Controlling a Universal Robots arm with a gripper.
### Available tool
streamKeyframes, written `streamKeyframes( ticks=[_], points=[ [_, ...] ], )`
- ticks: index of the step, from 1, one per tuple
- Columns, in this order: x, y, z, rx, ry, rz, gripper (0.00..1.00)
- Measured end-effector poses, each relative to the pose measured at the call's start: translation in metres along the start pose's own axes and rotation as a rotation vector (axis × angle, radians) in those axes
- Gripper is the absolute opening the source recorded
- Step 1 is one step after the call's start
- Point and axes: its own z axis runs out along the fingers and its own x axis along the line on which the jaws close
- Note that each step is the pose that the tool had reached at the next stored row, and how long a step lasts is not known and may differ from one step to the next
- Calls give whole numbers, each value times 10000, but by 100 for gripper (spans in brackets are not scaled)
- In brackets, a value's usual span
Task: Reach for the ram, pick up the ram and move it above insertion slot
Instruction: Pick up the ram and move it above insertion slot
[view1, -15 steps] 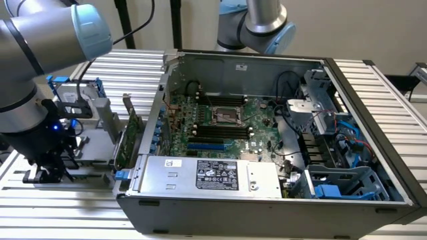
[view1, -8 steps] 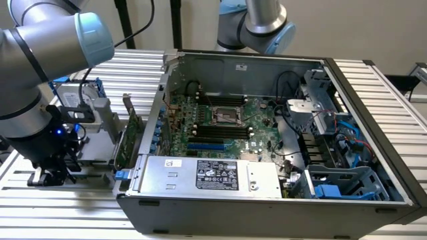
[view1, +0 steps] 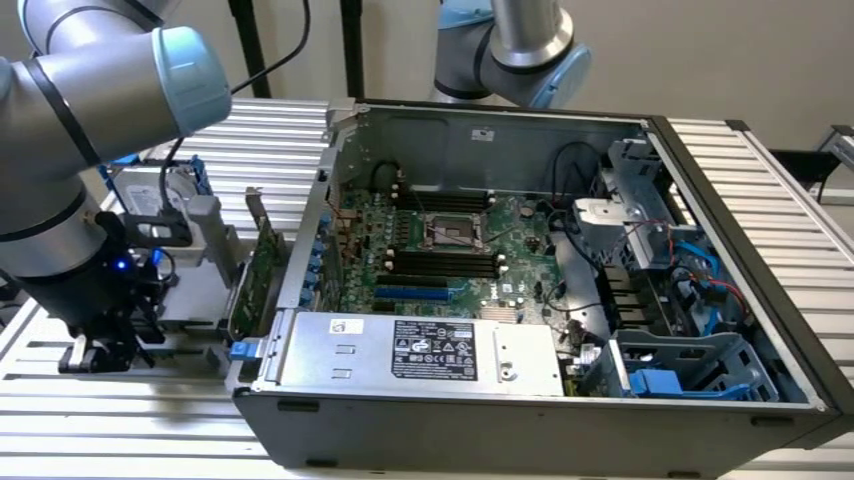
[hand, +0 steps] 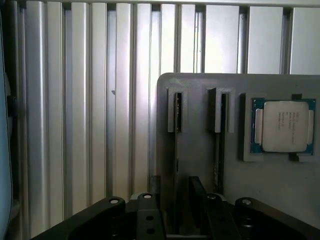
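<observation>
Lower left of the exterior view, the tool (view1: 96, 355), jaws spread and empty, hangs over a tray (hand: 200, 85). The ram (hand: 177, 112) stands on edge in its slot, lengthwise along the tabletop (hand: 90, 100) ribs; a CPU (hand: 282, 125) lies beside.

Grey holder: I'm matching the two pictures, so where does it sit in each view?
Exterior view: the grey holder stands on the exterior view's left, outside the computer case, beside the gripper.
Wrist view: the grey holder lies just ahead of the gripper and carries a processor chip.
Shared landmark: the slatted table beneath it.
</observation>
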Motion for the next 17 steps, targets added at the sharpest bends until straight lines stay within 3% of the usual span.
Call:
streamKeyframes(
  ticks=[3, 8, 17],
  points=[
    [-1, -2, 11, -30, -49, 0, 36],
    [0, -7, 18, -54, -49, 0, 36],
    [-2, -17, 23, -63, -51, 0, 18]
  ],
)
